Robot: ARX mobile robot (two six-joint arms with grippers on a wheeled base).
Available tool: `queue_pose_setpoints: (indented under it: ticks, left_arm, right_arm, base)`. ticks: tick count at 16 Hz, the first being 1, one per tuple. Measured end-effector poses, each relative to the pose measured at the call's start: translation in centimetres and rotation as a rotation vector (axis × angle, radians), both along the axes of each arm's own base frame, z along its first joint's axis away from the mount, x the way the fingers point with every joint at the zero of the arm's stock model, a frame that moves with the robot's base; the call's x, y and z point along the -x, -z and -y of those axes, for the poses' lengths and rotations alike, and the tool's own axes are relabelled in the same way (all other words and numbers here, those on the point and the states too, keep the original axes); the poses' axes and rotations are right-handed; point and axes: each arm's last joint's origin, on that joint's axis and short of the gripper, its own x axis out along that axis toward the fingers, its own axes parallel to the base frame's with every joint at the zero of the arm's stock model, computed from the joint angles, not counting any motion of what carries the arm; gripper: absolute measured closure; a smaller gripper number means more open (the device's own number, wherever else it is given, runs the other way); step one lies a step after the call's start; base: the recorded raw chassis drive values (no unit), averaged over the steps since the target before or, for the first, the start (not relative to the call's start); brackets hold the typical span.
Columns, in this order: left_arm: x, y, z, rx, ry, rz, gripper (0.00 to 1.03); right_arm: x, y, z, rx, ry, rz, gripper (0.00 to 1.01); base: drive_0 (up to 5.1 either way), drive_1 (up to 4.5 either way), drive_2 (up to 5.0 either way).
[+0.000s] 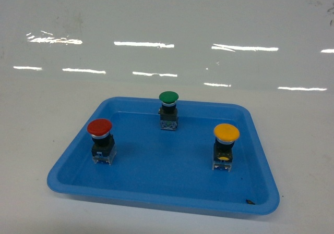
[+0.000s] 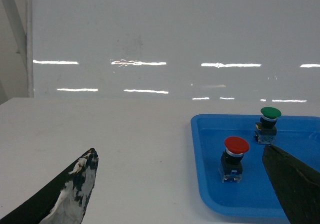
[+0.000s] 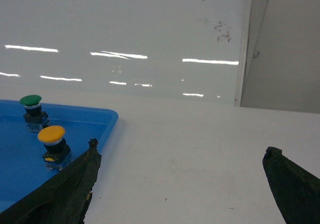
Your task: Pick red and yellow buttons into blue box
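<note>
The left end effector (image 2: pixel 182 184) is seen in its wrist view with its two dark fingers spread wide and nothing between them; the left finger (image 2: pixel 67 194) is scuffed white, and the right one crosses the near right corner of the picture. It hovers above the white worktop (image 2: pixel 125 149), just left of the shallow blue tray (image 2: pixel 210 194). The right end effector (image 3: pixel 182 184) is likewise held wide and empty, over bare worktop to the right of the tray.

Three push buttons are stood upright in the tray, well apart from one another. The red button (image 1: pixel 100 140) is placed at the left, nearer the front; the yellow button (image 1: pixel 225 146) is set at the right, at about the same depth. The green button (image 1: pixel 168 110) is found between them, towards the far rim. Each cap sits on a black body with a clear block beneath — all three rest on the tray floor.

A glossy white wall is seen beyond the worktop. The blue tray appears in all of the views.
</note>
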Motion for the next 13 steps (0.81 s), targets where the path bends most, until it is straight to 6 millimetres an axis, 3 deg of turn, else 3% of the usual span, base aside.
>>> queue_pose_setpoints:
  ticks: [13]
  left_arm:
    - [0.0,0.0,0.0,0.0,0.0,0.0,0.05]
  right_arm:
    - [0.0,0.0,0.0,0.0,0.0,0.0,0.03]
  base:
    - [0.0,0.0,0.0]
